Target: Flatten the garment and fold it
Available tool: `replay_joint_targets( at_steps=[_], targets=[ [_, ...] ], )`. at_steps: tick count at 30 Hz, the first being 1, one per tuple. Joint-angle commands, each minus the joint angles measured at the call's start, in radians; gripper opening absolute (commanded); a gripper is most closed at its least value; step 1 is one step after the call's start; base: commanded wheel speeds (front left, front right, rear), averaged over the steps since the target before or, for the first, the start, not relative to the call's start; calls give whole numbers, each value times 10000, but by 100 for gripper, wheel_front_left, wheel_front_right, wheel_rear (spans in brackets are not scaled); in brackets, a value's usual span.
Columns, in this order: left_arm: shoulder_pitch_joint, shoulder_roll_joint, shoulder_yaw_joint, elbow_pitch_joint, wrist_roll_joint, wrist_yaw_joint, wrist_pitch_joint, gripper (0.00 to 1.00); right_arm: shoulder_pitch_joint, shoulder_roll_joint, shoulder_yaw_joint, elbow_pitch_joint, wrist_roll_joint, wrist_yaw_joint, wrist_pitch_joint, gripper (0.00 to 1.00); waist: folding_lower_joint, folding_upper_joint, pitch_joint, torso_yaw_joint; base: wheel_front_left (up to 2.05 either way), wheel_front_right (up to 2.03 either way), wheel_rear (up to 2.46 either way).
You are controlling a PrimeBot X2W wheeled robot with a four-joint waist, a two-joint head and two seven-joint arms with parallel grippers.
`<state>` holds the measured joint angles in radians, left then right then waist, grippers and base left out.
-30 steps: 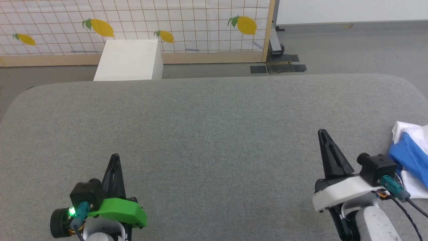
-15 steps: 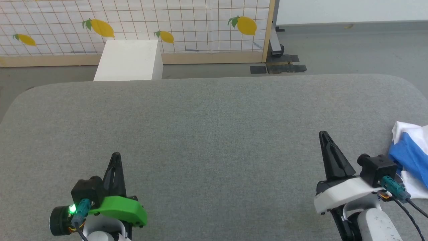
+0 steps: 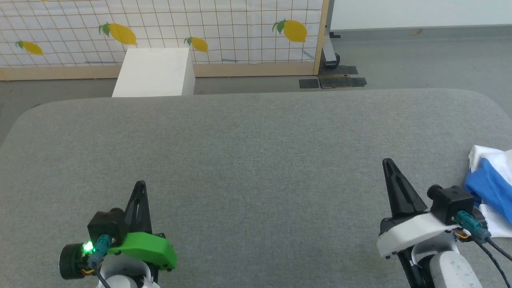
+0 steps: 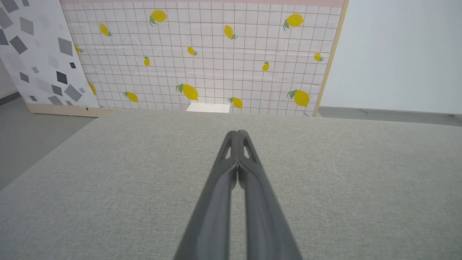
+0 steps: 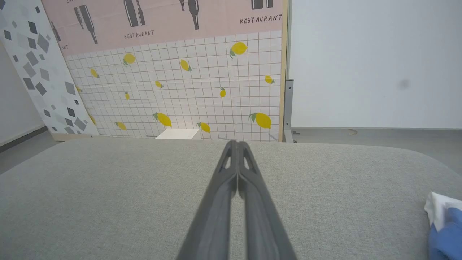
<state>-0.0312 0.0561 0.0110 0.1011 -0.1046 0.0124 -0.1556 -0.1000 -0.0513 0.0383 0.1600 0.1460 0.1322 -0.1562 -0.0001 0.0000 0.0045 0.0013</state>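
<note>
Garment (image 3: pixel 490 188): crumpled white-and-blue heap at the right edge of the grey table (image 3: pixel 256 140), cut off by the frame. Left gripper (image 3: pixel 140 185) over the front-left area, fingers pressed together, empty. Right gripper (image 3: pixel 387 162) likewise pressed together and empty, near the garment but apart from it.

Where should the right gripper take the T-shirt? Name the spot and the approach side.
I'd grip the garment at its white corner, the part reaching furthest onto the table. Bring the right gripper in from the table's middle, sideways toward its right: the garment lies bunched at the right edge, and that corner faces the shut fingers, which must open first.
</note>
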Motion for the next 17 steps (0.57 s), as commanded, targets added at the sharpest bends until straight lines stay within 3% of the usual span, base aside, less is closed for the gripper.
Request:
replay_joint_targets(
  at_steps=[1, 17],
  targets=[
    [126, -23, -14, -66, 107, -41, 55, 0, 184, 4, -30, -111, -119, -6, 68, 0, 1, 0, -1, 0, 0, 0, 0],
    [166, -31, -35, -269, 309, -59, 379, 0, 360, 6, -106, -432, -408, -8, 390, 0, 1, 0, -10, -3, 0, 0, 0]
  ],
)
